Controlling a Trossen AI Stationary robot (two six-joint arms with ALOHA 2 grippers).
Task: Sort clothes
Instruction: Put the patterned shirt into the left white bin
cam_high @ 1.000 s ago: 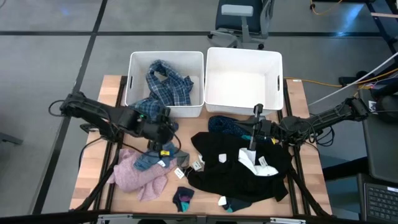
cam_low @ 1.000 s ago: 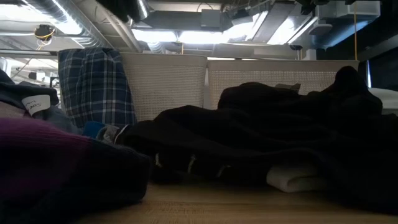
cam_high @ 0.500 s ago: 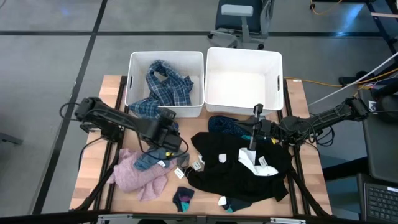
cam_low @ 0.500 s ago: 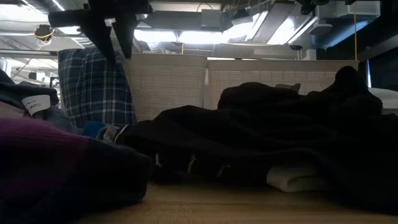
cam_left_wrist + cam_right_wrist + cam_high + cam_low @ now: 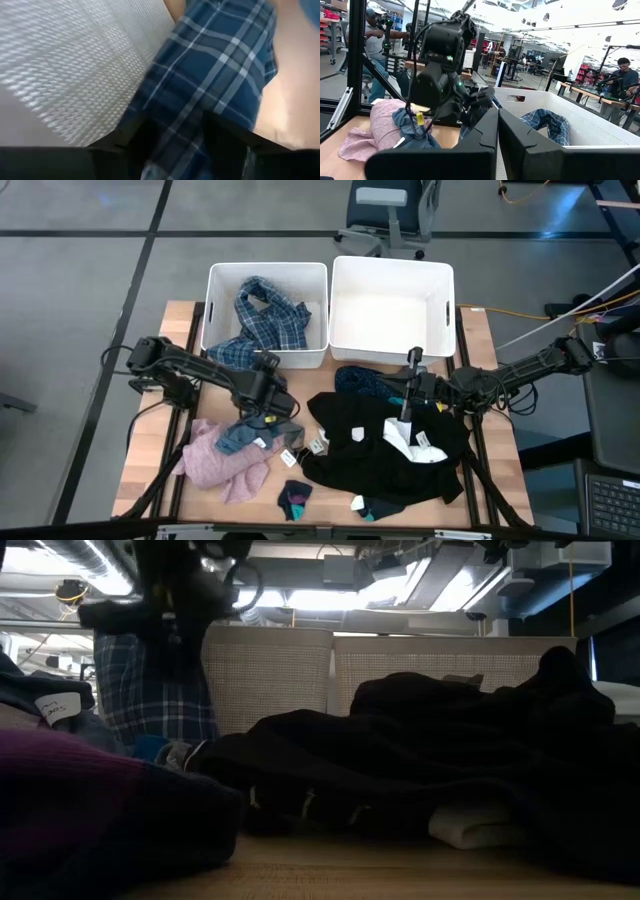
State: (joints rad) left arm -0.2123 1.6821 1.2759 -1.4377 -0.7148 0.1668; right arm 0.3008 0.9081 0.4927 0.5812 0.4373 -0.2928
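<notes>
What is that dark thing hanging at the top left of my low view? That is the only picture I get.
Observer: That is the left gripper, hovering above the table in front of the left bin.
Operator: Is it holding anything?
Observer: It seems not. Its wrist view shows its fingers apart, with the blue plaid shirt just beyond them.
Operator: Where is the other arm?
Observer: The right gripper is shut, above the black pieces on the table's right side.

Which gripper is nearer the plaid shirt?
Left. The left gripper is beside the plaid shirt where it hangs over the bin front; the right gripper rests over the black clothes.
</notes>
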